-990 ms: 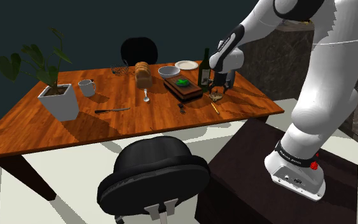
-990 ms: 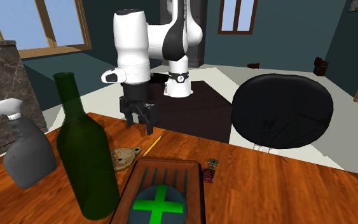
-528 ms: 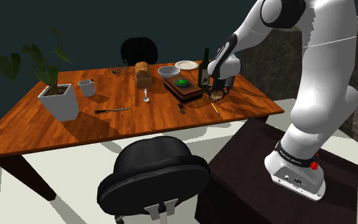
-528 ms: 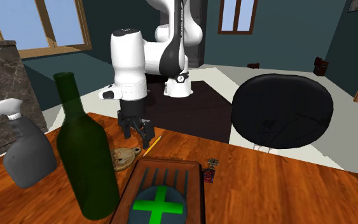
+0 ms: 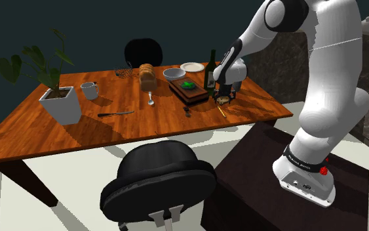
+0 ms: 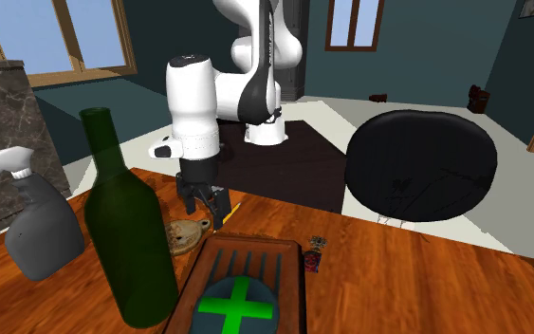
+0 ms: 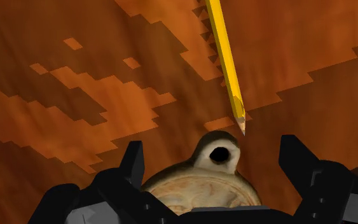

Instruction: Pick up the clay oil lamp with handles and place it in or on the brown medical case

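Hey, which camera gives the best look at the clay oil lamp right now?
The wrist view: the lamp sits close up between the fingers of the open gripper, its spout hole plain to see. The second exterior view shows it smaller, beside the green bottle. The shoulder view shows it as a tiny shape under the gripper.

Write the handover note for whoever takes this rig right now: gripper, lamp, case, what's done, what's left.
The gripper is open and low over the oil lamp, one finger on each side, not clasping it.
The oil lamp sits upright on the table, next to the brown case with the green cross; a yellow pencil lies by its spout.
Done: gripper lined up on the lamp.
Left: close, lift, carry to the case, set down, release.
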Controlling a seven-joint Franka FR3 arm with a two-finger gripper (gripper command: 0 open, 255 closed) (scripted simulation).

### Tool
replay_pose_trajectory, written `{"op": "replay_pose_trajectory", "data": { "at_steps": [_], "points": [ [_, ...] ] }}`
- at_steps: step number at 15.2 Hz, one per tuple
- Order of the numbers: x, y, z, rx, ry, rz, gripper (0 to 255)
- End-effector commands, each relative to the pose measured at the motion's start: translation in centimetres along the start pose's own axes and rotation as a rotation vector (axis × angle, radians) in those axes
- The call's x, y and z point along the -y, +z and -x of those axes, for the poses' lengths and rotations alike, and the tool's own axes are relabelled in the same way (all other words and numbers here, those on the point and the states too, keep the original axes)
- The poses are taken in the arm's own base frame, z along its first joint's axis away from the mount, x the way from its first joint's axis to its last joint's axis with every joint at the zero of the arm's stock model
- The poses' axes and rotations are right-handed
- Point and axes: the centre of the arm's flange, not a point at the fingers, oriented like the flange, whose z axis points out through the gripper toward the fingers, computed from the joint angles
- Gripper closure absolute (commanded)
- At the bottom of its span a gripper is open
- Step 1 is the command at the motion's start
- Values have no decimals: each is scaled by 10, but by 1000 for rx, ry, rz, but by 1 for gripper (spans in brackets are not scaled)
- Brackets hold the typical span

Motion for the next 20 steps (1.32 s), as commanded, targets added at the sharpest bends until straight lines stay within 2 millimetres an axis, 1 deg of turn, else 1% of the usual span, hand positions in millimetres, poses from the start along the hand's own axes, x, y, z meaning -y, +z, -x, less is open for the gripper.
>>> {"op": "replay_pose_trajectory", "data": {
  "at_steps": [1, 2, 3, 12, 20],
  "points": [
    [0, 0, 0, 0, 0, 0, 0],
    [0, 0, 0, 0, 0, 0, 0],
    [0, 0, 0, 0, 0, 0, 255],
    [0, 0, 0, 0, 0, 0, 255],
    [0, -42, -2, 0, 0, 0, 255]
  ]
}}
